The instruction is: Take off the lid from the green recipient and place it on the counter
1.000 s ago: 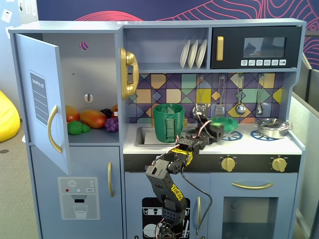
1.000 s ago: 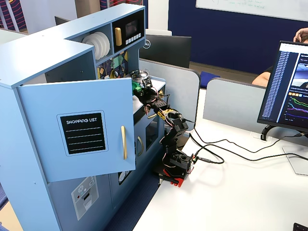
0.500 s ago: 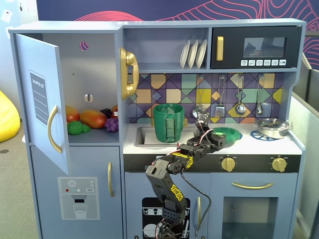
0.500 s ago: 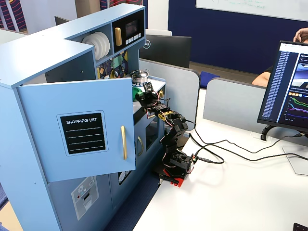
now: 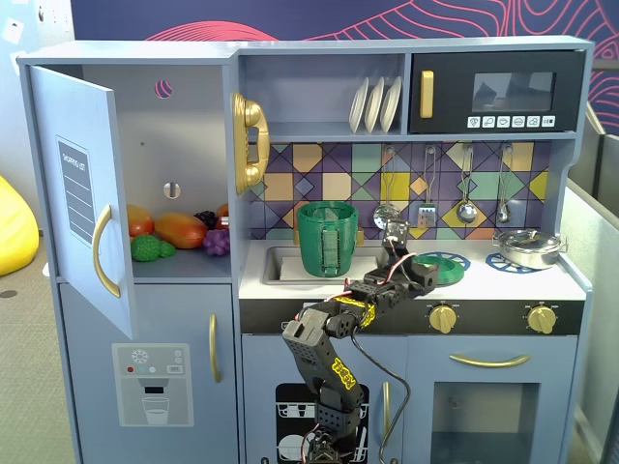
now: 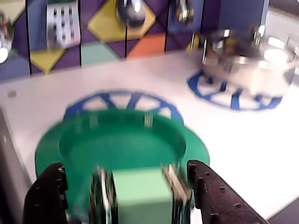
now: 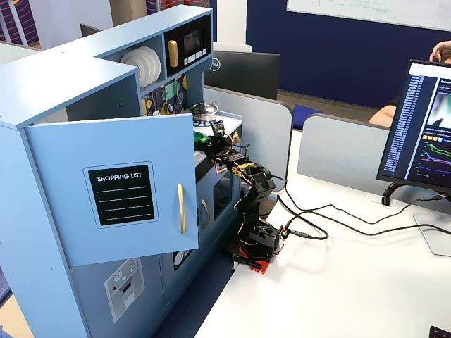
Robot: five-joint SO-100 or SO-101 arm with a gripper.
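Resting flat on the white counter (image 5: 484,280), the green lid (image 6: 121,149) lies over the left blue burner ring (image 6: 121,100), well apart from the tall green pot (image 5: 328,238) that stands open-topped in the sink. The removal is done and the lid appears set down; what seems left is for the robot arm to back away.

In the wrist view the fingers (image 6: 126,196) stand apart, one dark tip on each side of the lid's pale-green handle (image 6: 140,193), with a visible gap to the handle on both sides, so the grip looks released. The picture is blurred, and whether a tip brushes the lid's rim cannot be told. A silver pan (image 6: 254,63) sits on the right burner ring, clear of the lid.

Compared with a second ago, the lid has come down: it was then tilted and held above the burner, and half a second ago it was nearly level just over the ring. Now it lies flat in a fixed view (image 5: 437,265). The pot, the pan and the open cupboard door (image 5: 82,193) have not moved.
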